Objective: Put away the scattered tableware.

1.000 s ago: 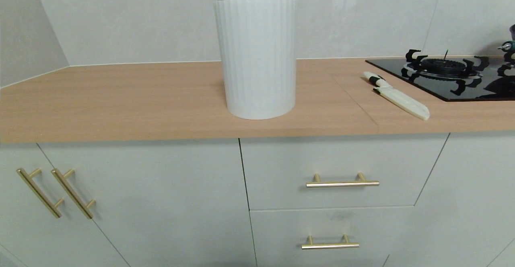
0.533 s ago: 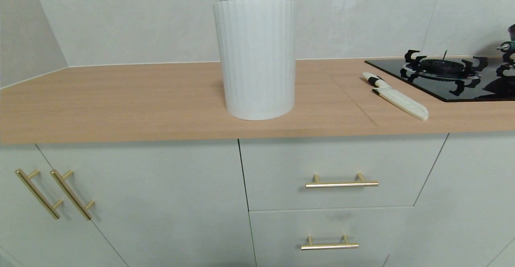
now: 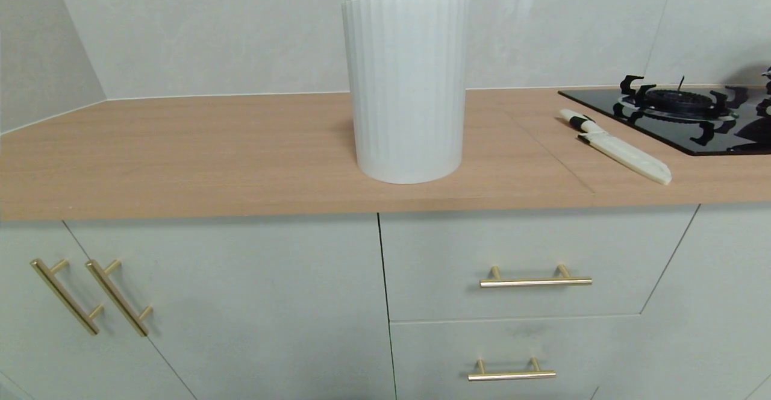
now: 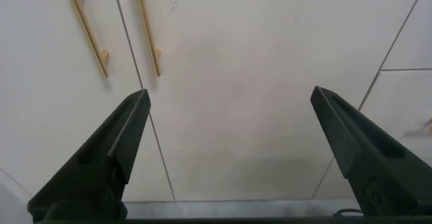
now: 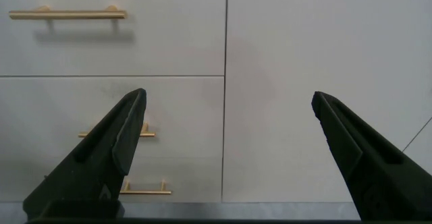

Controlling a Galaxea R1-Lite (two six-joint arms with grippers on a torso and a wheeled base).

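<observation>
Low down, left gripper [image 4: 229, 92] and right gripper [image 5: 227, 94] (both spread wide, empty) face the cabinet fronts [image 3: 241, 303].

Left gripper [image 4: 229, 91] and right gripper [image 5: 228, 93] have dark, tapering wedge fingers [image 4: 108, 163].

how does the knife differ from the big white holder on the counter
The white ribbed holder stands upright; the knife lies flat beside the stove. The holder is tall and wide, the knife slim with a black band. Both are whitish, on the wooden counter.
</observation>
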